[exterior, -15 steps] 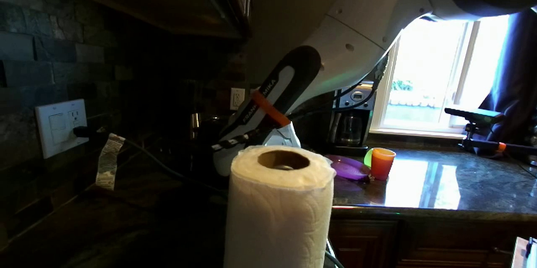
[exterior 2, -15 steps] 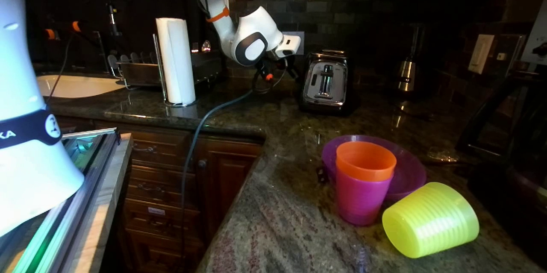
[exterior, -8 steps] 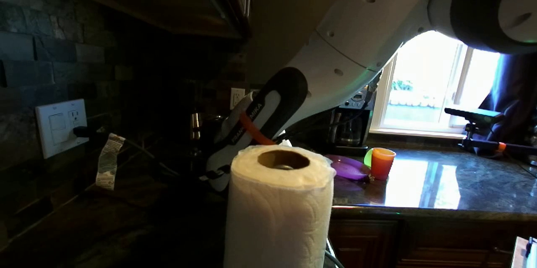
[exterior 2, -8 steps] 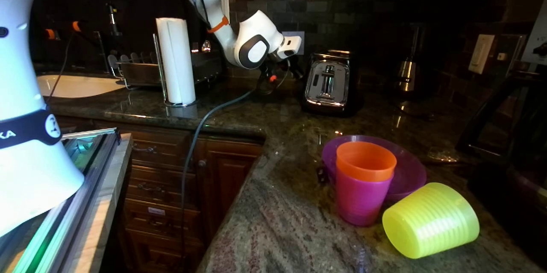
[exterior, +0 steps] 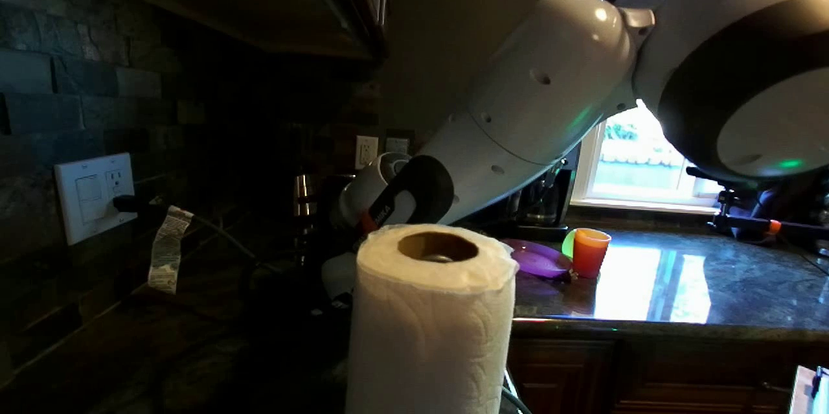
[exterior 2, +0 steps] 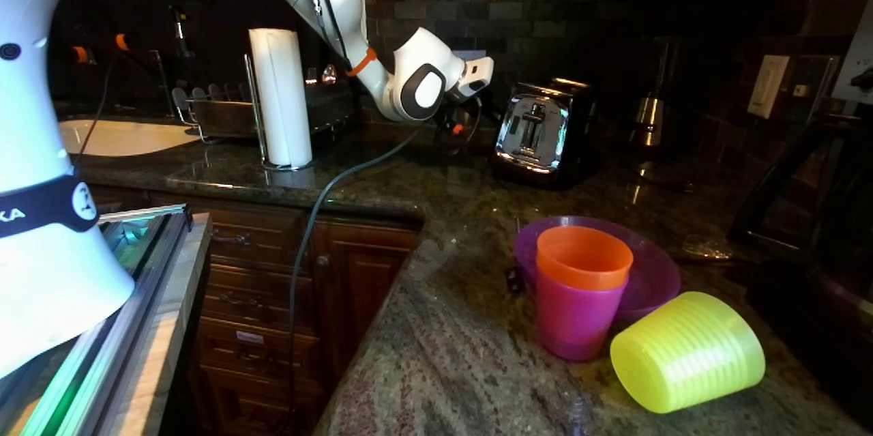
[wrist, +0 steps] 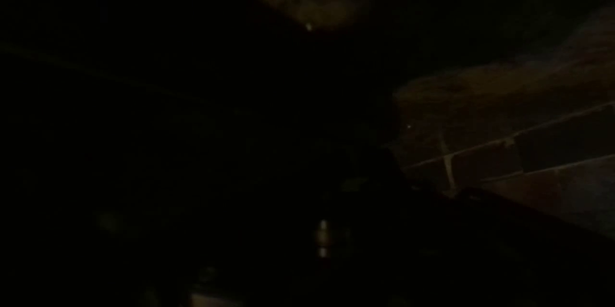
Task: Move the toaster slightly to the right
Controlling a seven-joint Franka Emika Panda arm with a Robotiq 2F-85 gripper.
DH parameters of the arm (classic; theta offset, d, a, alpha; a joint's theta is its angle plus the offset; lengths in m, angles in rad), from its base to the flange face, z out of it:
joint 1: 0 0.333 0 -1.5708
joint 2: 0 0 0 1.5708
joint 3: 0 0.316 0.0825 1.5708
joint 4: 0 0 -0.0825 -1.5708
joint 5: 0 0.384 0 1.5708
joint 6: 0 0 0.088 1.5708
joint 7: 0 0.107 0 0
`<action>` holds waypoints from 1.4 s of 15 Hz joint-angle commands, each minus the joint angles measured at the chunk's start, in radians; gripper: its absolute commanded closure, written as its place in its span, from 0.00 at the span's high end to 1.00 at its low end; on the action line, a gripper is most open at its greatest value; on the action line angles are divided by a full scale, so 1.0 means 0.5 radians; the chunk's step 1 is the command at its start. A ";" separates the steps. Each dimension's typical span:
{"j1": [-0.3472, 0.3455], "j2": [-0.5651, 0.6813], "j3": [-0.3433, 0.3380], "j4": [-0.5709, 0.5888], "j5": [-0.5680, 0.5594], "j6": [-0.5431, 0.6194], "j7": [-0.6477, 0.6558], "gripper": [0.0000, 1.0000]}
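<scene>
The toaster [exterior 2: 533, 132] stands on the dark stone counter in an exterior view. It is a low dark box with a shiny metal front and a lever, and it sits at a slight angle with its right side showing. My gripper [exterior 2: 490, 114] is dark and is at the toaster's left side, touching or very close to it. Its fingers are lost in shadow, so open or shut cannot be made out. In an exterior view the arm [exterior: 511, 103] and the paper towel roll [exterior: 434, 330] hide the gripper. The wrist view is almost black, and neither jaws nor toaster show clearly.
A purple bowl [exterior 2: 658, 279], stacked orange and pink cups [exterior 2: 580, 313] and a yellow cup lying on its side [exterior 2: 689, 354] are in front of the toaster. A metallic appliance [exterior 2: 648, 122] stands to its right. A cable [exterior 2: 327, 197] hangs over the counter edge.
My gripper has moved right in an exterior view. The toaster has shifted a little to the right and turned, showing more of its right side.
</scene>
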 commanded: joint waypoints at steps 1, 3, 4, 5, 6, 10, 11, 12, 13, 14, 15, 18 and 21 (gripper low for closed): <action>0.063 0.286 -0.304 0.107 0.151 0.013 0.119 0.00; 0.069 0.380 -0.407 0.150 0.208 -0.010 0.165 0.00; 0.052 0.420 -0.434 0.178 0.225 -0.014 0.182 0.00; 0.060 0.463 -0.483 0.190 0.248 -0.030 0.200 0.00; 0.055 0.502 -0.511 0.204 0.270 -0.046 0.221 0.00; 0.089 0.666 -0.651 0.231 0.327 -0.109 0.297 0.00; 0.115 0.719 -0.713 0.226 0.358 -0.144 0.334 0.00; 0.152 0.773 -0.786 0.209 0.393 -0.196 0.375 0.00; 0.180 0.818 -0.847 0.194 0.420 -0.263 0.425 0.00; 0.202 0.864 -0.904 0.188 0.432 -0.329 0.479 0.00; 0.223 0.903 -0.955 0.175 0.435 -0.409 0.540 0.00; 0.239 0.773 -0.935 -0.005 0.168 -0.466 0.746 0.00; 0.254 0.803 -0.992 -0.032 0.038 -0.609 0.935 0.00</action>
